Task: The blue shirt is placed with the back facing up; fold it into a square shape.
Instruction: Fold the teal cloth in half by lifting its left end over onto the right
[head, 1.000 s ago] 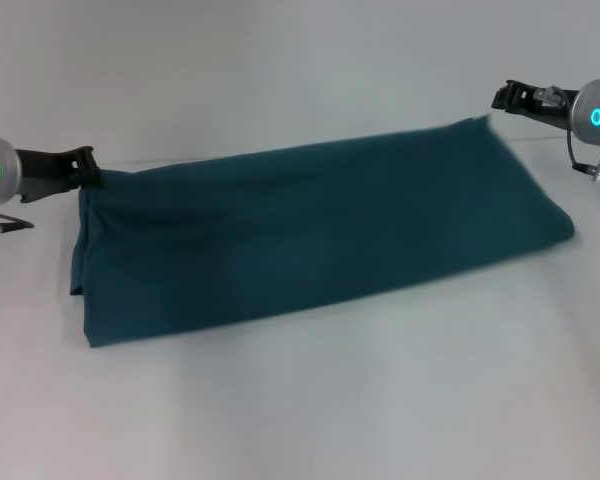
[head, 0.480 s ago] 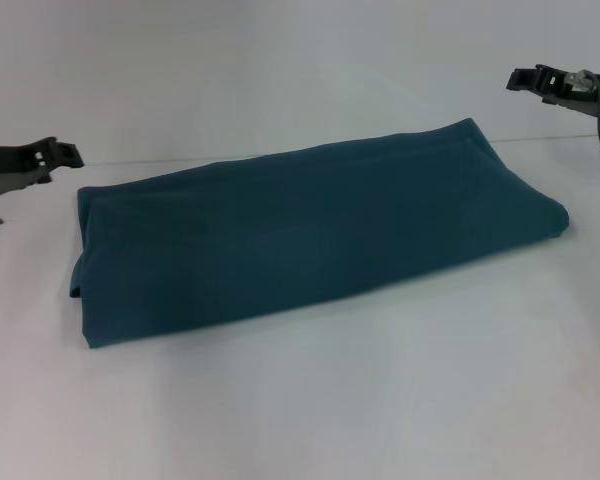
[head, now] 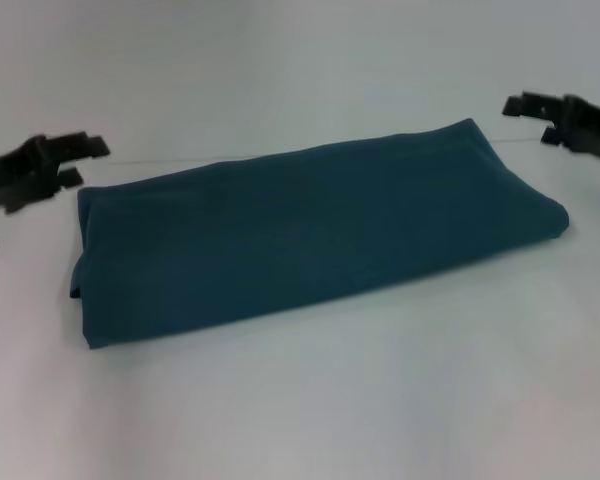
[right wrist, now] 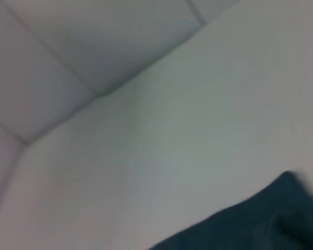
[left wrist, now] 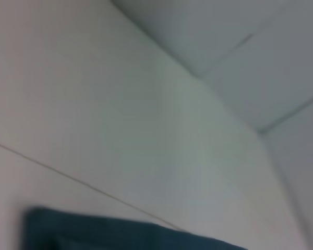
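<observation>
Folded into a long band, the blue shirt (head: 310, 235) lying flat across the middle of the white bench (head: 320, 400). Plain side up; no letters to see. Layers showing at the left end, a rounded fold at the right end. In each wrist view only a small dark corner of the shirt (left wrist: 120, 234) (right wrist: 250, 224), cut off at the edge, with bare bench and wall past it.

Left gripper (head: 85, 160) at the left edge of the head view, just beside the shirt's far left corner, apart from the cloth. Blurry, but two dark fingers (head: 75, 146) with a wide gap, so well open, holding nothing. Arm behind it cut off.

Right gripper (head: 530, 108) at the right edge, near the shirt's far right corner, lifted clear and not touching. Smeared, but open; nothing in it.
</observation>
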